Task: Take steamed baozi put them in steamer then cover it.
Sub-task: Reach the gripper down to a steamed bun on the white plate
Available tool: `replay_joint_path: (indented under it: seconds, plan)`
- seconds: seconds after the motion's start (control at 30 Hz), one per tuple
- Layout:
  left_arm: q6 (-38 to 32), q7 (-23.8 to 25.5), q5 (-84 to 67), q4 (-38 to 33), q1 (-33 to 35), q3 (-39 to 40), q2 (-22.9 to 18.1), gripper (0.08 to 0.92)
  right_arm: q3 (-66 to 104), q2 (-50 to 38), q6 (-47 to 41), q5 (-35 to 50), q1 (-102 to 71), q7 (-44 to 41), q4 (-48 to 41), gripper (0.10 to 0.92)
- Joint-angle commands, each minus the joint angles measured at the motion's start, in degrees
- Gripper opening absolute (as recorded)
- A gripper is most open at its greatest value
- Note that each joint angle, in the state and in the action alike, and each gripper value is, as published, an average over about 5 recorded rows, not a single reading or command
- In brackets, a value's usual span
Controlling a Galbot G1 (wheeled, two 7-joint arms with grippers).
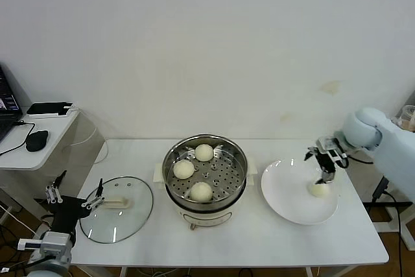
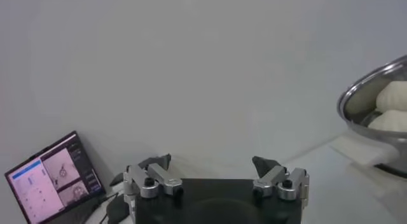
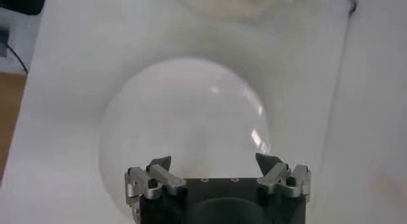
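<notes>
A white table [image 1: 259,238] against a plain white wall carries the steamer [image 1: 205,172] at its middle, three steamed baozi [image 1: 201,191] on its perforated tray. Left of the steamer lies the cover [image 1: 117,208], with the left gripper [image 1: 74,196] open and empty beyond it, near a side desk [image 1: 39,135]. Right of the steamer, the right gripper [image 1: 322,174], fingers spread and holding nothing, hangs over the last baozi [image 1: 319,190] on the plate [image 1: 292,199].

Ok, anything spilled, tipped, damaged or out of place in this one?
Nothing stands out. Three cream-white buns sit in the shiny steel steamer, the fourth bun is on the flat white plate under the open right gripper, and the clear glass lid lies flat beside the open left gripper.
</notes>
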Motion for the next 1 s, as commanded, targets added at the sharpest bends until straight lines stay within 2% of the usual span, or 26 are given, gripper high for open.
replay_joint_path:
  seconds: [0.03, 0.53, 0.9, 1.0]
  plan:
    - [-0.03, -0.01, 0.11, 0.00, 0.34, 0.05, 0.01, 0.823, 12.85, 4.02, 3.94, -9.51, -11.57, -0.19, -10.91, 0.823]
    - [0.02, 0.09, 0.16, 0.33, 0.42, -0.37, -0.19, 0.823, 12.27, 12.92, 4.45, -14.79, -9.76, 1.59, -21.40, 0.823]
    - [0.03, 0.09, 0.23, 0.41, 0.25, -0.22, -0.42, 0.823, 11.82, 14.12, 3.82, -15.87, -9.49, 2.56, -23.07, 0.821]
    - [0.04, 0.09, 0.30, 0.34, 0.24, -0.15, -0.48, 0.823, 11.81, 14.23, 3.45, -16.17, -9.36, 2.73, -23.09, 0.799]
